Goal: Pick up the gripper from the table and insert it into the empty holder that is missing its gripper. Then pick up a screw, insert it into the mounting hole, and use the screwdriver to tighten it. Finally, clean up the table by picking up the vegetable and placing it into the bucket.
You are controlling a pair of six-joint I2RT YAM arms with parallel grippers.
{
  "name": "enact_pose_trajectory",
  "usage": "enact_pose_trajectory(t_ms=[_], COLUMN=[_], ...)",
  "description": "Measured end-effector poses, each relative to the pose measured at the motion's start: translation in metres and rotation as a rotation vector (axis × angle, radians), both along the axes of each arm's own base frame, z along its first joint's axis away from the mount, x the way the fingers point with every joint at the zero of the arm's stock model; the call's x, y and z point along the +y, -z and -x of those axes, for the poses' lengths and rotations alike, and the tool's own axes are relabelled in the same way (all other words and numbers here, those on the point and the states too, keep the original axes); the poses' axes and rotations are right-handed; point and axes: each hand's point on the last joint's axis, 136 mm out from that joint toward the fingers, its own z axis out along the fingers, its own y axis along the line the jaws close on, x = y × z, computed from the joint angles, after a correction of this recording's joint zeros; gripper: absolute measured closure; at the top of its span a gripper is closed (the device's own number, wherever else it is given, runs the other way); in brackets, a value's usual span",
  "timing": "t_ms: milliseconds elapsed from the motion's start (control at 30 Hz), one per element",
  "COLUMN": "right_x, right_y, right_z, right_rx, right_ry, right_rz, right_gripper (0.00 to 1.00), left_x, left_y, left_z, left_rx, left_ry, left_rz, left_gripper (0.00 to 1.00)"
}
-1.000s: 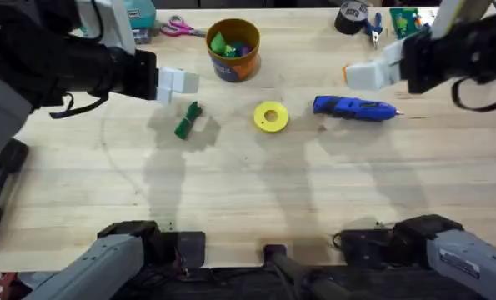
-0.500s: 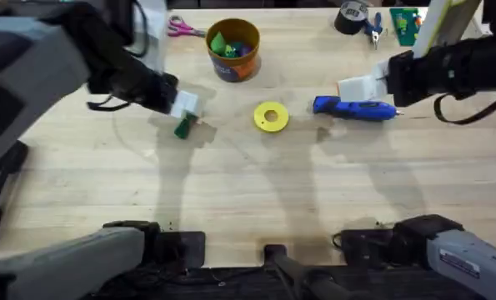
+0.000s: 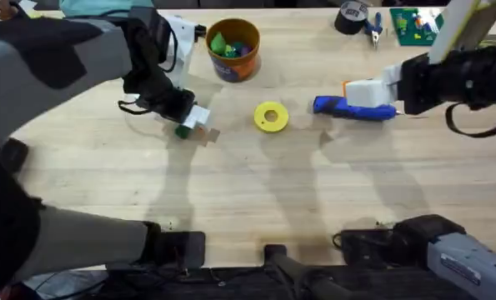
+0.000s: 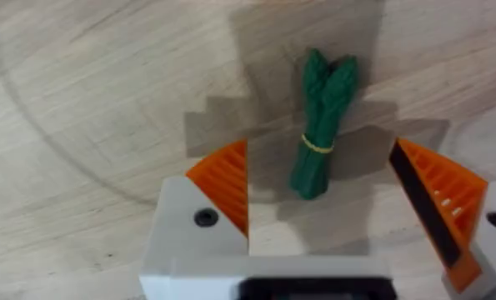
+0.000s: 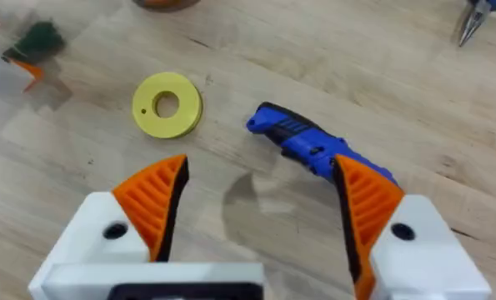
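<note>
Now clean-up: left gripper [image 4: 318,196] spread wide, empty, straddling the vegetable [image 4: 322,123].
Next close, lift toward the bucket [image 3: 232,48] at one o'clock; right gripper [image 5: 256,208] wide open, empty, over the screwdriver [image 5: 314,147].

Grey/black arms w/ black cables; white left gripper [image 4: 331,208], orange ribbed pads [image 4: 227,179], black screws.

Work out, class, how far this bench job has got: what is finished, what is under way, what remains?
Finished: nothing that these views can confirm. Under way: the left pincer is open, straddling the vegetable lying on the table; the right pincer is open beside the screwdriver. Remaining: grasp the vegetable and drop it into the bucket, which already holds other toys.
</note>
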Motion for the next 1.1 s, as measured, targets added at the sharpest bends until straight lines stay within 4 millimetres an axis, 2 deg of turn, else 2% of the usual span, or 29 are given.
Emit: enact_pose_trajectory(t_ms=[167, 233, 300, 333, 500, 533, 767, 867, 967, 1100], right_x=[0.000, 0.000, 0.000, 0.000, 0.000, 0.000, 0.000, 0.000, 0.000, 0.001], right_y=[0.000, 0.000, 0.000, 0.000, 0.000, 0.000, 0.000, 0.000, -0.002, -0.003], right_z=[0.000, 0.000, 0.000, 0.000, 0.000, 0.000, 0.000, 0.000, -0.002, -0.003], right_rx=[0.001, 0.001, 0.001, 0.001, 0.000, 0.000, 0.000, -0.003, -0.013, -0.017], right_ry=[0.000, 0.000, 0.000, 0.000, 0.000, 0.000, 0.000, 0.000, 0.000, 0.000], right_rz=[0.000, 0.000, 0.000, 0.000, 0.000, 0.000, 0.000, 0.000, -0.002, -0.003], right_gripper=[0.005, 0.005, 0.005, 0.005, 0.004, 0.004, 0.004, 0.005, 0.004, 0.004], left_x=[0.000, -0.001, -0.001, -0.001, 0.000, 0.000, 0.001, 0.005, 0.007, 0.005], left_y=[0.018, 0.018, 0.018, 0.018, 0.017, 0.017, 0.016, 0.006, -0.018, -0.071], left_z=[0.000, -0.003, -0.005, -0.005, -0.005, -0.006, -0.008, -0.015, -0.034, -0.062], left_rx=[0.046, 0.043, 0.035, 0.035, 0.034, 0.032, 0.027, 0.013, -0.045, -0.179], left_ry=[0.000, 0.003, 0.002, 0.003, 0.004, 0.007, -0.003, -0.028, -0.049, -0.056], left_rz=[-0.004, -0.002, -0.002, -0.002, -0.004, -0.004, -0.004, -0.002, 0.004, 0.019], left_gripper=[0.015, 0.010, 0.081, 0.156, 0.930, 0.975, 0.985, 0.985, 0.985, 0.985])
